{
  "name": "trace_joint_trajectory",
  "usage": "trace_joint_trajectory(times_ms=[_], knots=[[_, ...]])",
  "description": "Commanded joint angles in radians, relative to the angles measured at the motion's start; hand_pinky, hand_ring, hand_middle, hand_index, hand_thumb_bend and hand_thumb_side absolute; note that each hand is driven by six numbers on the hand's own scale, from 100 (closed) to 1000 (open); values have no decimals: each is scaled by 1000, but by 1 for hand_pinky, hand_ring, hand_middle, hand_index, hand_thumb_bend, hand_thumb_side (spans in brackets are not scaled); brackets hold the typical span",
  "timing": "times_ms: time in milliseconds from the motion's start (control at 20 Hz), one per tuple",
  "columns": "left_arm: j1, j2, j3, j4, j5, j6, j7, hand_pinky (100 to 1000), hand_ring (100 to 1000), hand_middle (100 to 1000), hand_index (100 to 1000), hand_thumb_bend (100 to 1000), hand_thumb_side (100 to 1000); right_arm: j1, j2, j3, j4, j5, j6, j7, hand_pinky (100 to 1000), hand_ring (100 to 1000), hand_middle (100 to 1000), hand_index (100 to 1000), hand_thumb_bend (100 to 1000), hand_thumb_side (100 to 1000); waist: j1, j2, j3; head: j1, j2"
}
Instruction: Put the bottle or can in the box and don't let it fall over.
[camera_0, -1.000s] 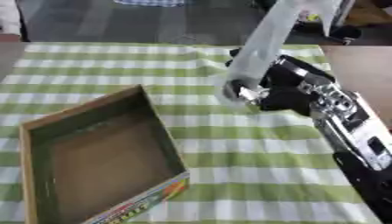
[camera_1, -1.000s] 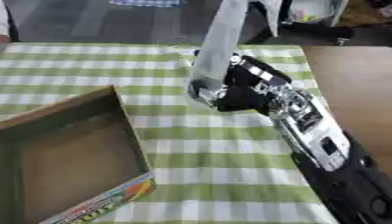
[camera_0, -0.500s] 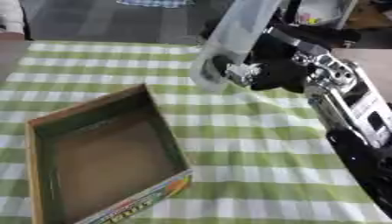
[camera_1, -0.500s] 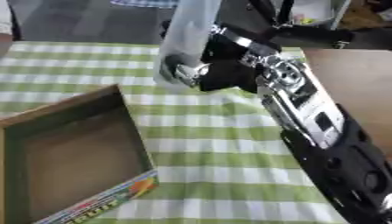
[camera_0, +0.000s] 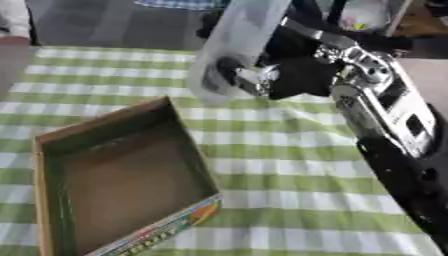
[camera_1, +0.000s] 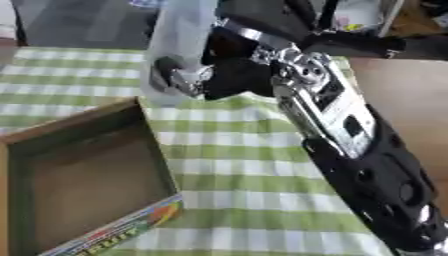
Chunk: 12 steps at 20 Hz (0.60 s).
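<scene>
The right hand (camera_0: 293, 75) is gripping a pale bottle (camera_0: 234, 47), holding it tilted in the air just beyond the box (camera_0: 122, 175). Lowered at that lean, it risks toppling inside.

no readable text, box (camera_0: 131, 240) print (colourful) blurred

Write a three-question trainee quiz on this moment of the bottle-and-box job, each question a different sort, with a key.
1. True or false: the bottle already stands inside the box.
2. Multiple choice: which hand holds the bottle? A) the left hand B) the right hand C) neither
3. Fill in: the box lies on a green and white ______ cloth.

Key:
1. False; the right hand holds it in the air beyond the box's far corner, and the box holds nothing.
2. B
3. checked
</scene>
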Motion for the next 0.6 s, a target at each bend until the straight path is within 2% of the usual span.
trace_joint_trajectory(times_ms=[50,350,600], knots=[[-1,25,14,-22,5,1,3,927,829,933,826,100,784,-46,15,18,-1,-10,7,31,987,1000,895,243,100,107,2,-24,6,-12,3],[-2,19,20,-22,8,1,9,927,828,933,826,100,786,-102,65,63,18,-20,20,85,978,1000,902,243,100,110,-3,-22,24,-34,-4],[-7,17,29,-26,11,0,24,927,827,932,826,100,782,-136,89,106,46,14,15,122,977,1000,912,246,100,118,-7,-19,37,-46,-6]])
